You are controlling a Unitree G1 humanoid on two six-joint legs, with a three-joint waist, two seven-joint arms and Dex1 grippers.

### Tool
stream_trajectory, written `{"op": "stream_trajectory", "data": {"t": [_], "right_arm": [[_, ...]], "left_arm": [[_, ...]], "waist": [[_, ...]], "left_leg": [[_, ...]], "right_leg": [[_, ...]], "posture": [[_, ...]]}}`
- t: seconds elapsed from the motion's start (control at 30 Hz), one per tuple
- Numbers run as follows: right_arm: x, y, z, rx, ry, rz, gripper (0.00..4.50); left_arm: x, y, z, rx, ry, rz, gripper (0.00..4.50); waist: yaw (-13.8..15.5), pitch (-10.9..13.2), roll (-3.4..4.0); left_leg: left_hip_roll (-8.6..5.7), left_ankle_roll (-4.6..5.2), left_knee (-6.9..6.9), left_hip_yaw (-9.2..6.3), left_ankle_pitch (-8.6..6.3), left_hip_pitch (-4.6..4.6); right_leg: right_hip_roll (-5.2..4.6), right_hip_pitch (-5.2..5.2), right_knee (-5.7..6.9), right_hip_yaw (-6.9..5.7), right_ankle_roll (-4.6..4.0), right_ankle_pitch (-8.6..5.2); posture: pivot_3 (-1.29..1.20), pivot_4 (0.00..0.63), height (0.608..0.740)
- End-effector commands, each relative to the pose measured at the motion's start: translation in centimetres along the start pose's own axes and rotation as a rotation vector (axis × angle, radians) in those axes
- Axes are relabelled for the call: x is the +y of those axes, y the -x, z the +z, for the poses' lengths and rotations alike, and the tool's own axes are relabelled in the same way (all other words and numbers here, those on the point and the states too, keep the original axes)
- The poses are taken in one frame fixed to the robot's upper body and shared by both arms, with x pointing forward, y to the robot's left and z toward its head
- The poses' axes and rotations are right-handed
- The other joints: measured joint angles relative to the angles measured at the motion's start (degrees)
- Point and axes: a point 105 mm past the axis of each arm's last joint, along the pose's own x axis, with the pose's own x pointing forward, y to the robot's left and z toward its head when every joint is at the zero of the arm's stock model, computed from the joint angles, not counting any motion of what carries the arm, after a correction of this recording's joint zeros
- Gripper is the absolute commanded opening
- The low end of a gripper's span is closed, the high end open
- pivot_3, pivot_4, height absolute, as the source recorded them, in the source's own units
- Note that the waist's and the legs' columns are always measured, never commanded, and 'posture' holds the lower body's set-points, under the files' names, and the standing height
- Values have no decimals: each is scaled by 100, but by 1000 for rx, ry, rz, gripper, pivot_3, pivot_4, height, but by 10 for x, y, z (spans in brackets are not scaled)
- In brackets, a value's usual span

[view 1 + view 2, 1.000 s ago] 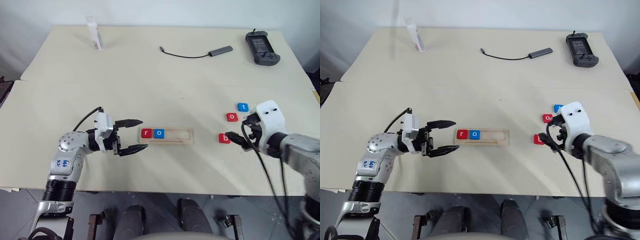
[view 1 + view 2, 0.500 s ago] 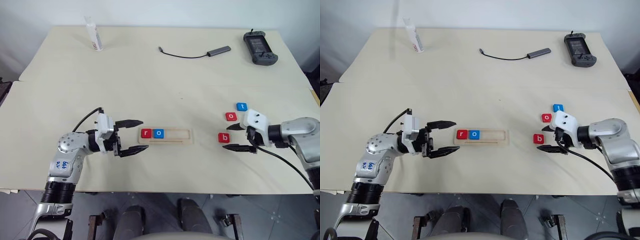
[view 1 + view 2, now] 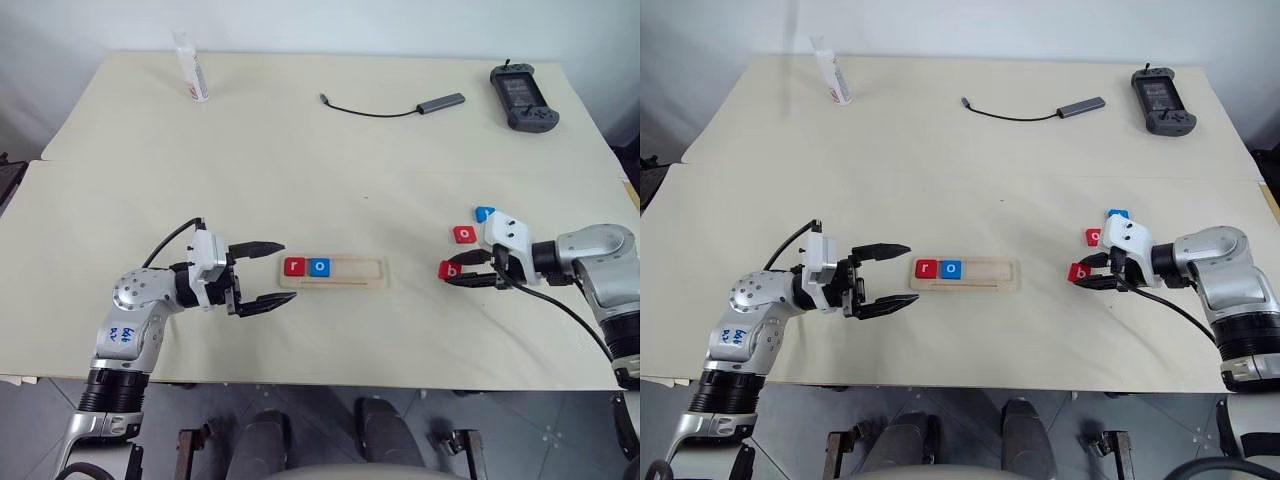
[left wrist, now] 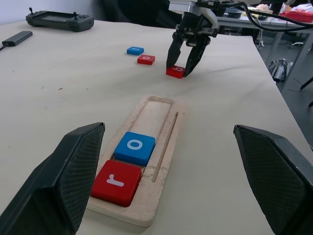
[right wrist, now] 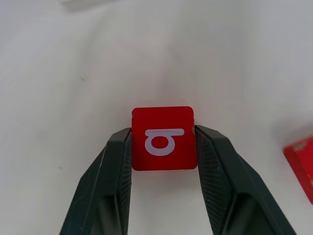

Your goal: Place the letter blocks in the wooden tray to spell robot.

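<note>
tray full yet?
No. The wooden tray holds only the red r and blue o; its remaining length is bare groove.

Beige table [image 3: 300,160], white wall [image 3: 300,25]

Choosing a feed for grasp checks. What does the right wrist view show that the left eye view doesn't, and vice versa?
Right wrist view gives: both fingers pressed against opposite sides of the red b block, with its letter readable.

Left eye view adds: the wooden tray holding the red r block and blue o block at its left end, the open left gripper beside it, the blue t block, a cable and a controller.

Shared: the right gripper closed on the b block, with the red o block nearby.
</note>
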Motion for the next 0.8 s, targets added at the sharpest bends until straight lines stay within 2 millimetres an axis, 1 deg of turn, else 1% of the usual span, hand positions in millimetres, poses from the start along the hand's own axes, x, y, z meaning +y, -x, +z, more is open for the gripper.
{"op": "stream_trajectory", "data": {"t": [0.03,0.13,0.23,0.37,0.53,0.7,0.77,0.8], "right_arm": [[19,-9,65,-122,117,91,1478],[34,-25,84,-114,116,132,1478],[38,-42,92,-68,90,122,1478],[45,-63,103,-67,128,139,1478],[42,-82,105,-33,176,123,1478],[39,-91,105,-18,190,115,1478],[38,-92,103,-13,195,112,2188],[38,-92,103,-14,191,110,2419]], "left_arm": [[2,6,3,-11,-28,22,4500],[3,8,1,-5,-25,36,4500],[4,10,-1,-2,-21,46,4500],[1,13,-4,7,-11,54,4500],[-3,14,-6,15,-3,59,4500],[-5,16,-6,16,-2,72,4500],[-5,17,-6,16,-1,80,4500],[-6,17,-7,15,-1,84,4500]], "waist": [[-15,8,15],[22,9,17],[76,9,17],[141,9,17],[143,9,16],[131,9,16],[125,9,17],[122,9,17]], "left_leg": [[1,-2,1,1,1,0],[4,-7,1,-9,4,-2],[-4,-6,1,-19,3,-9],[-15,-4,-3,-23,2,-17],[-28,-4,-4,-29,2,-29],[-32,-5,-3,-29,3,-29],[-32,-5,-3,-29,3,-29],[-32,-5,-3,-29,3,-29]], "right_leg": [[0,-1,3,0,0,0],[-1,-5,6,-12,0,0],[-13,-4,2,-33,-1,0],[-22,-9,-4,-45,-1,0],[-24,-19,-2,-62,-1,0],[-21,-18,3,-67,-1,0],[-21,-18,3,-68,-1,0],[-20,-18,3,-68,-1,0]], "posture": [[0,150,740],[0,150,740],[0,150,740],[0,150,740],[0,150,740],[0,150,740],[0,150,740],[0,150,740]]}}
